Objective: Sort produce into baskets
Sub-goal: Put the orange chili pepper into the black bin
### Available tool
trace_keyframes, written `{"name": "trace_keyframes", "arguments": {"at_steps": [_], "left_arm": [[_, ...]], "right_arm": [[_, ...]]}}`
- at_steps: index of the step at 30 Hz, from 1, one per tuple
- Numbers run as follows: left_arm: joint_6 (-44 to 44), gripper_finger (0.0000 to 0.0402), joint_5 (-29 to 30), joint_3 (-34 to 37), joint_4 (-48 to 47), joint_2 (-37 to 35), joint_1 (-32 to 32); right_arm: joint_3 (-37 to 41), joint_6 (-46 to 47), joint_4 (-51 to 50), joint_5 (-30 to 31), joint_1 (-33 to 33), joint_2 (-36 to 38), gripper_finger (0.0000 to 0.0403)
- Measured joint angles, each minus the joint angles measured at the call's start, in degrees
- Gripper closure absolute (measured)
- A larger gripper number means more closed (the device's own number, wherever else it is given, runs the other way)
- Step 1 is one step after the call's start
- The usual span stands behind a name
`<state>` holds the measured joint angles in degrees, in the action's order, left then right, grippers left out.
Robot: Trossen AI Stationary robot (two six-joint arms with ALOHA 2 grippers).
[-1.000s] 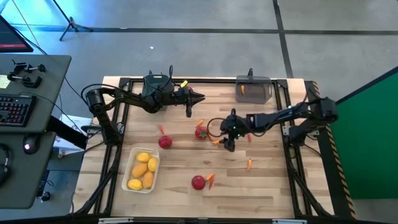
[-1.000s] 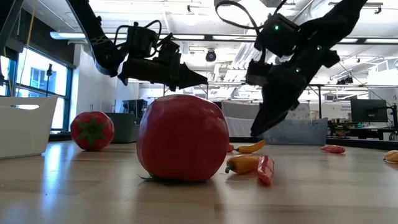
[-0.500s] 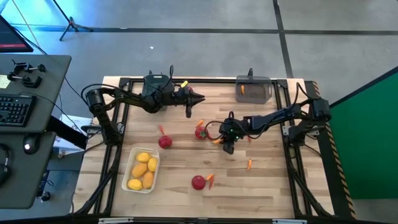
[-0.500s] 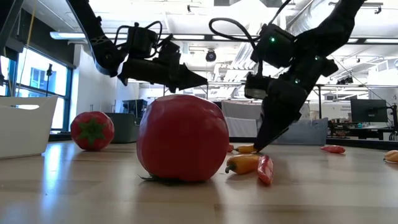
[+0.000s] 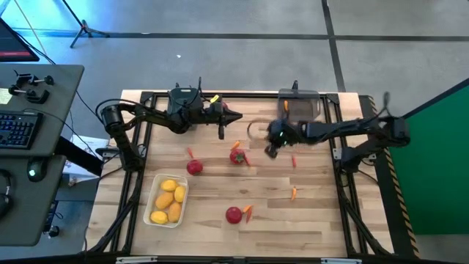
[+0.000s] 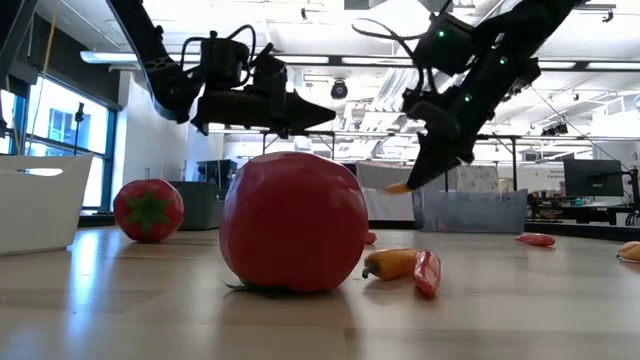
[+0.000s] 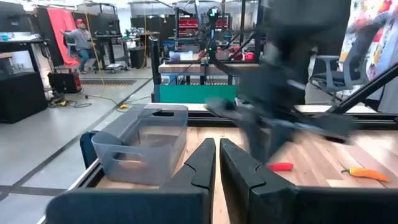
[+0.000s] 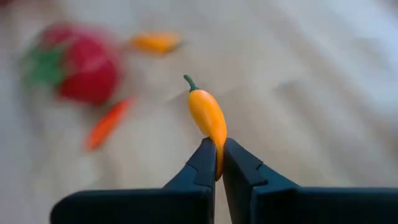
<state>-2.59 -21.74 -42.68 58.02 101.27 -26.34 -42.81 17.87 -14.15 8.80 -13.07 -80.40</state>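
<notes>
My right gripper pinches an orange pepper by its tail, lifted off the table so it clears the tomato toward the smoky bin. Left gripper waits pressed together near the back edge.

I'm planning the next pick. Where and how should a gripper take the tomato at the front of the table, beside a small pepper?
Come straight down on the front tomato and close across its round middle. An orange pepper lies right beside it, so set the fingers off that side.
</notes>
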Motion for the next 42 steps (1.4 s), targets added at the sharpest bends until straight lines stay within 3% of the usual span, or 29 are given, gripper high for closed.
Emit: {"name": "trace_keyframes", "arguments": {"at_steps": [9, 18, 28, 33, 42], "left_arm": [[3.4, 0.0401, 0.3, 0.0, 3.7, 0.0, -2.1], [2.5, 0.0401, 0.0, 0.0, 2.2, 0.0, -4.1], [2.4, 0.0401, 0.0, 0.0, 2.2, 0.0, -4.0], [2.4, 0.0401, 0.0, 0.0, 2.1, 0.0, -4.0], [2.4, 0.0401, 0.0, 0.0, 1.8, 0.0, -4.0]], "right_arm": [[0.0, 3.7, -6.6, 15.4, -16.4, 10.5, 0.0401], [0.0, 6.2, -7.8, 12.6, -27.8, 5.2, 0.0402], [0.0, 4.1, -6.4, 10.5, -33.1, -0.8, 0.0394], [0.0, 3.9, -6.5, 9.6, -33.7, -1.9, 0.0363], [-5.4, 4.0, -13.7, 10.0, -32.1, -0.8, 0.0255]]}}
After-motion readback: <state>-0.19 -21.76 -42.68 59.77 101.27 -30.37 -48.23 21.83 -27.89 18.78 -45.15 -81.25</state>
